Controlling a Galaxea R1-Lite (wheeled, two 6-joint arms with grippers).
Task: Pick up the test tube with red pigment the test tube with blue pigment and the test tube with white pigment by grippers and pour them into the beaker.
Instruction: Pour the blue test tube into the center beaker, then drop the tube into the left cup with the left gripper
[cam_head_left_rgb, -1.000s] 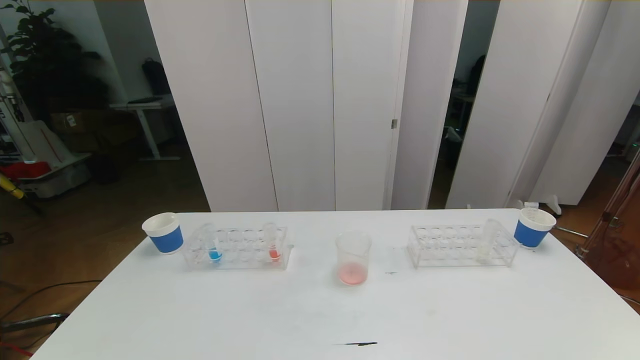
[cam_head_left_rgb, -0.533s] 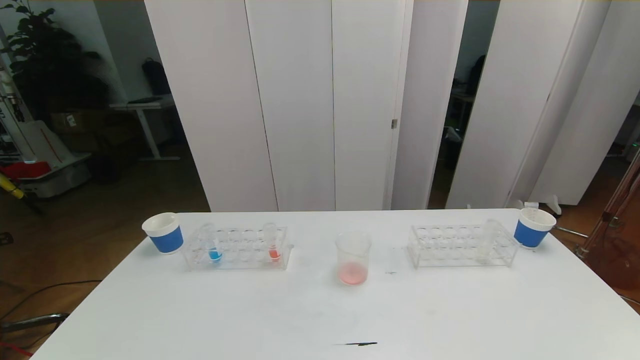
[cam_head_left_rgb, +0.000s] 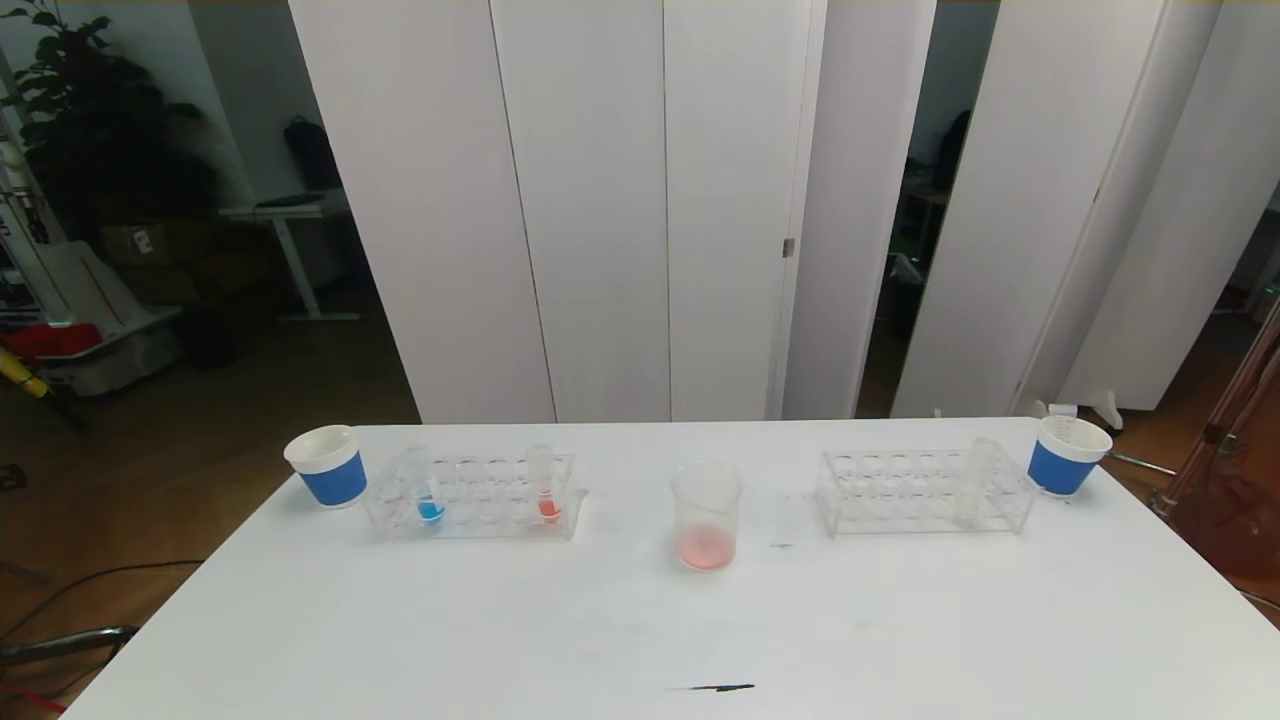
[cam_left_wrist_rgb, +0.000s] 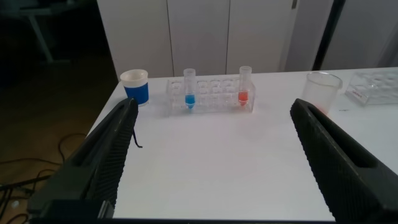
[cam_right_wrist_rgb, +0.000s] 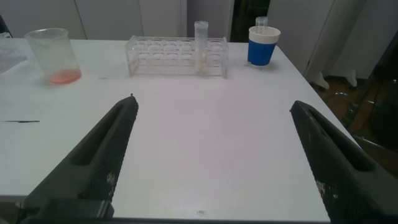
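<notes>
White matte worktop — broad, smooth, marked by a dark streak at the near edge. Centred on it, the beaker: clear, cylindrical, flared rim, a thin pink-red layer pooled at its bottom. Judging from that layer, red pour likely done already; blue and white yet to go.

Left of the beaker, a clear plastic rack, boxy with rows of round wells. Upright in the rack end away from the beaker, the test tube with blue pigment; in the end near the beaker, a tube with red-orange liquid. Right of the beaker, a second clear rack, holding the test tube with white pigment at its far end — pale cream at the bottom, hard to make out against the clear plastic. Beyond each rack, away from the beaker, a paper cup with blue band and white rim: left cup, right cup, the latter with what looks like a small tube standing inside.

Left gripper held back at the near edge of the worktop, well short of the beaker, jaws spread wide and holding nothing. Right gripper likewise, jaws spread and empty. Black ridged fingers only.

Step in hand, by judgement: between pours, choosing the next tube. Next move calls for a reach to a rack, jaws closing on the smooth, slippery wall of a slim tube above the rack top, then a straight lift before any tilt over the beaker.
</notes>
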